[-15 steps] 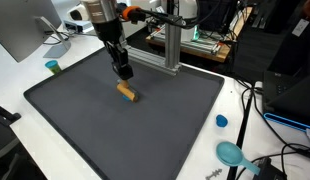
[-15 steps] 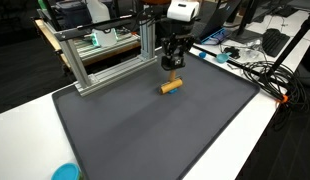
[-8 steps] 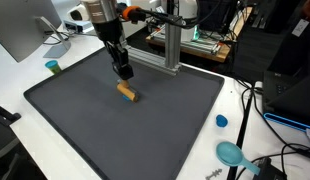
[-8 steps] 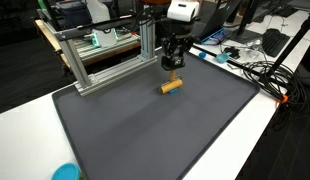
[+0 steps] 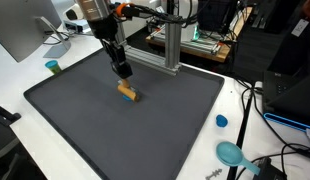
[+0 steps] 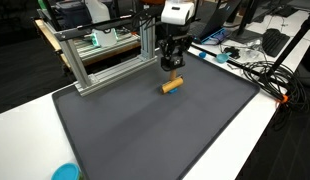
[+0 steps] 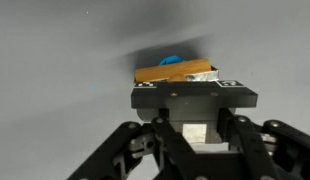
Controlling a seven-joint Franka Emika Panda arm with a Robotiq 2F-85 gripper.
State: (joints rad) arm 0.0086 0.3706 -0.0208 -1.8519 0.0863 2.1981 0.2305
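Robot's gripper (image 5: 123,72) is holding an orange block (image 5: 128,93) over the dark mat (image 5: 115,130) covering a white counter (image 5: 20,72). The gripper is clenched on the block.

Dark mat (image 5: 125,125) on white table (image 5: 25,72)

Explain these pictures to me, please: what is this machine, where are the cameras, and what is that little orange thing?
It is a robot arm with a gripper at its end, a two-fingered clamp. Two pictures come from cameras standing outside the robot; the third looks from a camera on its wrist. A small orange-brown block is held over a dark mat spread on a white table. The gripper is shut on the block, holding it between its fingers.
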